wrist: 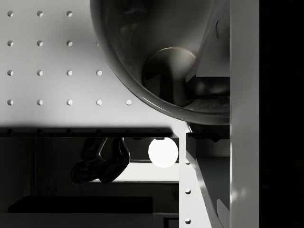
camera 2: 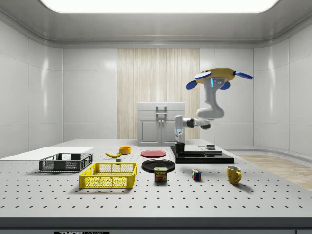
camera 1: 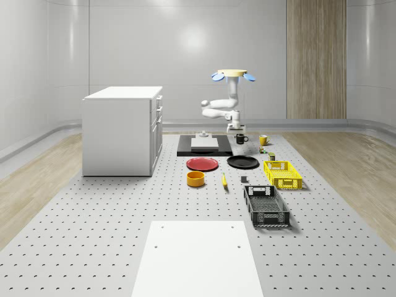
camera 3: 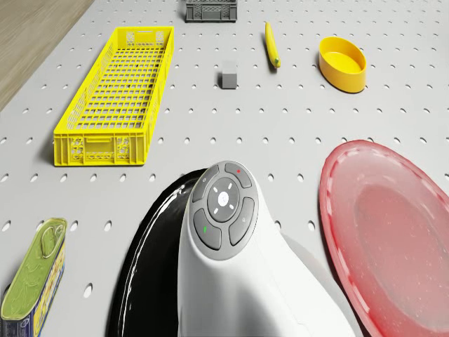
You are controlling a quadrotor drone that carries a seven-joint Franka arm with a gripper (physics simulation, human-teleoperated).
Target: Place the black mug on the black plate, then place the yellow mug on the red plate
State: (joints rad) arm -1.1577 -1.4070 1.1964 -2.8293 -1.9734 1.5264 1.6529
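The black mug point(camera 1: 241, 138) is held in the air above the far end of the table beside a black slab point(camera 1: 204, 148); in the side view the black mug point(camera 2: 180, 147) is at the slab's near corner. My gripper point(camera 1: 237, 131) grips it by its rim, and the gripper point(camera 2: 179, 140) reaches the mug's top. The wrist view looks straight down into the mug point(wrist: 142, 57). The drone point(camera 1: 233, 74) hovers above this far end. The yellow mug point(camera 1: 263, 140) stands to the whole-scene view's right of the black one. The black plate point(camera 1: 242, 162) and red plate point(camera 1: 202, 163) lie side by side nearer the camera.
A white cabinet point(camera 1: 124, 130) stands at the whole-scene view's left. A yellow basket point(camera 1: 283, 174), black basket point(camera 1: 266, 205), yellow bowl point(camera 1: 195, 178) and banana point(camera 1: 224, 180) lie in front of the plates. A spam can point(camera 2: 161, 174) and a colour cube point(camera 2: 196, 175) sit near the yellow mug point(camera 2: 234, 174).
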